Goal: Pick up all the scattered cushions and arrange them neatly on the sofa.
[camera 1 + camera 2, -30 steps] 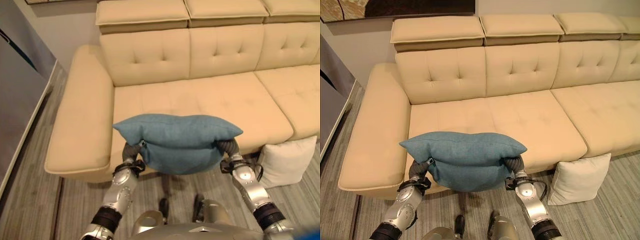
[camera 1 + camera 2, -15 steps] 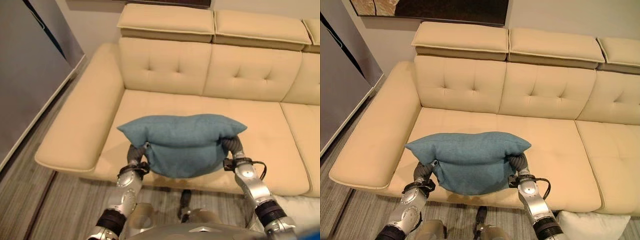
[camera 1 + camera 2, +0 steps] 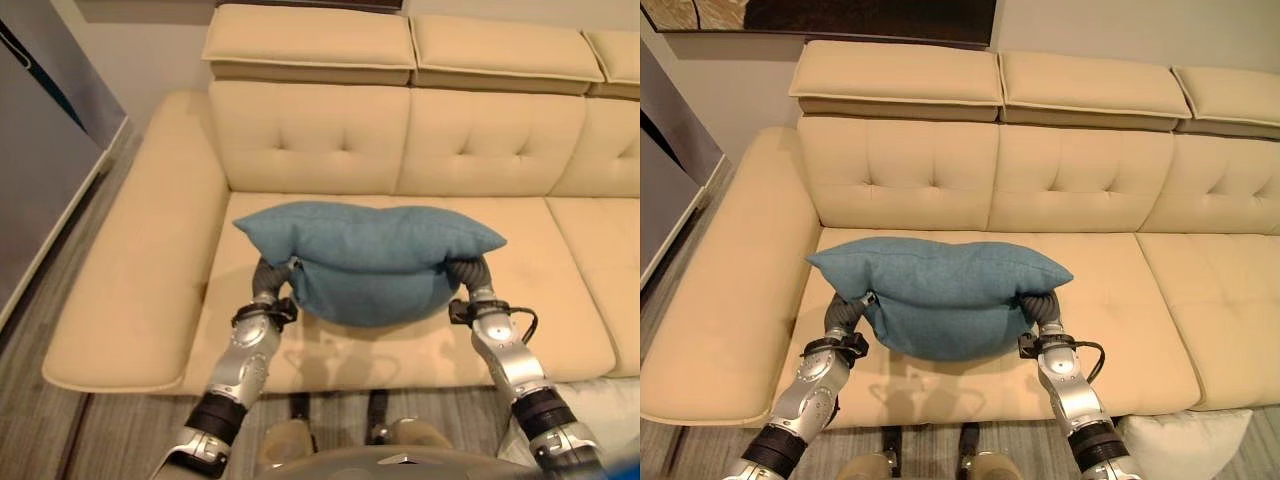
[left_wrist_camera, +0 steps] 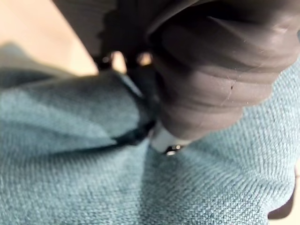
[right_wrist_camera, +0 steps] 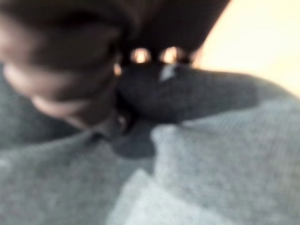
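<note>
Blue cushion [image 3: 370,260] carried in the air over the seat of the sofa [image 3: 330,140], toward its left end, not touching the seat. Pressed from both ends between the left robot hand [image 3: 268,283] and the right robot hand [image 3: 470,275], with the fabric bulging over both. Fingers buried in the cloth on each side, so impossible to tell whether curled or straight.

Probably light and very soft: sagging in the middle, folding around the wrists. Woven cover, looking rough enough not to slip. Best taken at the two short ends, as here, or from below. Nothing fragile.

One white cushion [image 3: 1185,440] on the floor by the sofa front, to the right.

No label or writing readable on the cover.
</note>
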Controlling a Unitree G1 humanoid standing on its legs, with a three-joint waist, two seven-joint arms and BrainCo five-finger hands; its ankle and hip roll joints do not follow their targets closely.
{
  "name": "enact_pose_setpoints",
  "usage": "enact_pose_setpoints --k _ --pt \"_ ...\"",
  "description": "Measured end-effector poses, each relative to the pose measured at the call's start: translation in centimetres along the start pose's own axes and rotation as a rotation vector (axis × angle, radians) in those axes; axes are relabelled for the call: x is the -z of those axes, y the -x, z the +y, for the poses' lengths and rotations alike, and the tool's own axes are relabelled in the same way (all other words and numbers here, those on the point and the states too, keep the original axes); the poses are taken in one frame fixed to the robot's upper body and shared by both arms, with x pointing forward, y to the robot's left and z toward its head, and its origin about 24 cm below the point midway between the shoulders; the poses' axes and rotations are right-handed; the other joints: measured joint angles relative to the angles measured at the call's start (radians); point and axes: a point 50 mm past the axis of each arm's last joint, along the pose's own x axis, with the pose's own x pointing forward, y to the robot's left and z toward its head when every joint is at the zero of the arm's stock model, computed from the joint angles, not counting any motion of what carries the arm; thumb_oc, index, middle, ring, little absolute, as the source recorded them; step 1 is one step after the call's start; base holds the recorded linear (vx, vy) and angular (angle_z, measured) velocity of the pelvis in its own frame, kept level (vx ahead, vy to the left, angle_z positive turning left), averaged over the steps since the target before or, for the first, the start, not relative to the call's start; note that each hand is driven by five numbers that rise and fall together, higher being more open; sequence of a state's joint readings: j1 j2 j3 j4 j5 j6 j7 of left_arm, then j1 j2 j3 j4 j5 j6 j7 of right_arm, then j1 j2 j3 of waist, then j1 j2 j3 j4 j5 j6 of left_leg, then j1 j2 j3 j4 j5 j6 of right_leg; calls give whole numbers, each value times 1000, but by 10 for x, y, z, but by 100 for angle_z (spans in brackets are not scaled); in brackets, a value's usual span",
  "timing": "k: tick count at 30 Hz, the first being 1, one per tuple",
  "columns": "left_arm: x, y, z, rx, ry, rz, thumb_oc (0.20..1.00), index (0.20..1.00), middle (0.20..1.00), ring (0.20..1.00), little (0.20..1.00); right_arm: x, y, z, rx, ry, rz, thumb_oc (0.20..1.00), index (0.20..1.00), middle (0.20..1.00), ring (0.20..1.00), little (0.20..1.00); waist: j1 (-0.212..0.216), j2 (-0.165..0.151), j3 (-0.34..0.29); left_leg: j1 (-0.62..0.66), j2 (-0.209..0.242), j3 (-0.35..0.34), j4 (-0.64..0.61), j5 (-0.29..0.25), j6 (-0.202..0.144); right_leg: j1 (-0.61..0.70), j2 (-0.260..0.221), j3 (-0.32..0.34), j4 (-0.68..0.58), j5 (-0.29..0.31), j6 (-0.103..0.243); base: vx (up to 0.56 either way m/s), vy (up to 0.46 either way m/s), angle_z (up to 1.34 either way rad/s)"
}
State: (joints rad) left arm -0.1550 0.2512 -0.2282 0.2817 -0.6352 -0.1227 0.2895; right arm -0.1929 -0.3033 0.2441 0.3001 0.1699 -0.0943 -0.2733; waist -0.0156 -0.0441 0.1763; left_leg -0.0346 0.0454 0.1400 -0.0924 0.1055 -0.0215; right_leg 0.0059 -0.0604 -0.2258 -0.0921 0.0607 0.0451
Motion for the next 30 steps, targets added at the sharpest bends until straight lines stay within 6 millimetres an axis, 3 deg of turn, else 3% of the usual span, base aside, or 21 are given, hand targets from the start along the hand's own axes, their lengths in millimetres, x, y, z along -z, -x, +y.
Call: enact_pose_setpoints --k 3,8,17,19,23,26,30 --pt "-25 -14 -5 -29 2 -88 200 200 200 200 200 -30 -18 9 -13 3 -99 200 200 200 200 200 28 2 1 -4 -6 13 0 -1 1 -10 -5 11 0 1 2 -79 27 -11" --pt "-66 -33 -22 -26 4 -226 200 200 200 200 200 -79 -49 10 21 25 -241 200 200 200 200 200 36 24 15 -64 -2 15 0 13 8 -74 -1 18 0 15 20 -122 -13 -5" --pt "-131 -62 -50 -8 -22 -403 200 200 200 200 200 -134 -78 5 57 60 -358 200 200 200 200 200 55 32 97 -223 20 2 34 38 -2 -216 19 13 1 45 7 -56 -9 -1" --pt "-139 -66 -55 -17 -28 -416 200 200 200 200 200 -146 -84 1 75 85 -383 200 200 200 200 200 48 33 116 -261 22 -7 24 52 -6 -254 24 4 1 57 -8 14 17 12" --pt "-153 -70 -62 -10 -53 -444 200 200 200 200 200 -160 -91 -4 98 100 -402 200 200 200 200 200 49 28 121 -315 23 -10 24 53 -5 -310 25 5 1 59 -11 17 1 1" --pt "-153 -70 -65 -6 -48 -444 200 200 200 200 200 -162 -92 -3 100 103 -403 200 200 200 200 200 48 23 126 -322 22 -24 25 53 -4 -317 23 5 1 59 -11 30 3 -1" --pt "-172 -72 -71 6 -51 -501 200 200 200 200 200 -182 -96 -7 119 104 -446 200 200 200 200 200 48 16 141 -349 22 -42 25 53 -5 -344 23 5 1 59 -11 0 0 0"
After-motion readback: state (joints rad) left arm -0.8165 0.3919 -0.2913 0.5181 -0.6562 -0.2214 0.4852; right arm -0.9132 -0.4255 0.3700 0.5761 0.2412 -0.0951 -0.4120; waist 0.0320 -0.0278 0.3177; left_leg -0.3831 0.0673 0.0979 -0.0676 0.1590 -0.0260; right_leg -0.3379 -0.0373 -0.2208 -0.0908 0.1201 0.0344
